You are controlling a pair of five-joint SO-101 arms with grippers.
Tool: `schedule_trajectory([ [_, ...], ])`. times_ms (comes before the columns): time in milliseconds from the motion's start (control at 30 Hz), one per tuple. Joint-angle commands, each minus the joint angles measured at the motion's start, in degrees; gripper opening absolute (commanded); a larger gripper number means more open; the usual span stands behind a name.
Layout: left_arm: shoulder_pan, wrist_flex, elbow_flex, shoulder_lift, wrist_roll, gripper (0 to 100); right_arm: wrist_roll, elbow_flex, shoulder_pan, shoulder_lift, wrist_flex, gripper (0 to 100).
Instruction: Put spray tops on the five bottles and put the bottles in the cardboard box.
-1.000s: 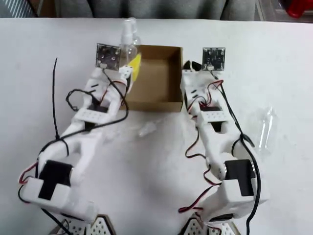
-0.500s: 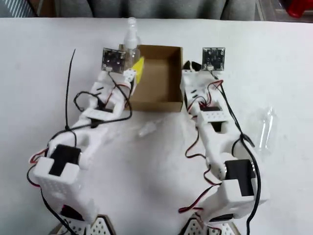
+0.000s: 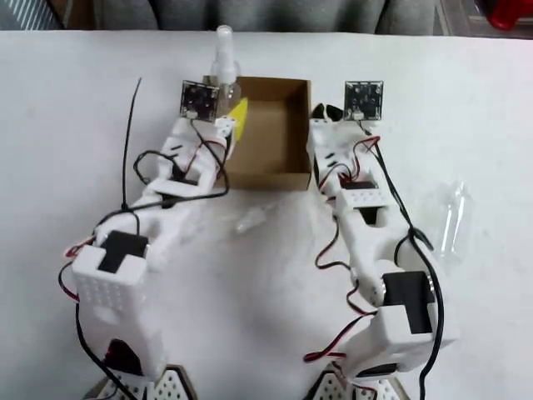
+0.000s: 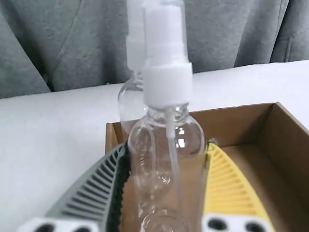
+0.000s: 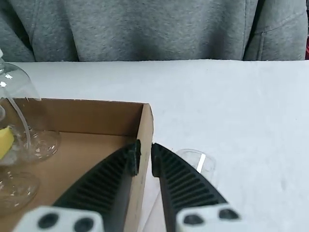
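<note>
My left gripper (image 4: pixel 166 147) is shut on a clear bottle (image 4: pixel 164 169) with a white spray top (image 4: pixel 165 63). It holds the bottle upright at the far left corner of the cardboard box (image 3: pixel 271 158). A second capped bottle (image 4: pixel 133 92) stands just behind it in that corner. In the high view the bottle (image 3: pixel 223 60) rises beyond my left gripper (image 3: pixel 226 121). My right gripper (image 5: pixel 145 147) is shut on the box's right wall (image 5: pixel 144 125), one finger inside and one outside. From the right wrist, two bottle bases (image 5: pixel 41 140) show inside the box.
An uncapped clear bottle (image 3: pixel 450 218) lies on the white table to the right of my right arm. A loose spray top (image 3: pixel 250 221) lies on the table in front of the box, between the arms. A person in grey sits behind the far edge.
My left arm has shifted a little to the right, keeping the capped bottle at the box's far left corner. My right arm has kept still on the box wall.
</note>
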Motion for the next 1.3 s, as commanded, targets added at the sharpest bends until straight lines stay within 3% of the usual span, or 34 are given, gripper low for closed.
schedule_trajectory([
  [0,-0.57,-1.85,-2.37,-0.31,-0.62,2,-0.35,-2.81,0.31,-0.40,-1.19,1.5],
  [1000,-2.51,-1.76,1.14,-0.66,-1.05,3,-0.09,-2.73,0.22,-0.40,-1.19,1.5],
  [1267,-3.38,-1.58,1.93,-0.40,-0.62,20,-0.09,-2.64,0.22,-0.40,-1.10,1.5],
])
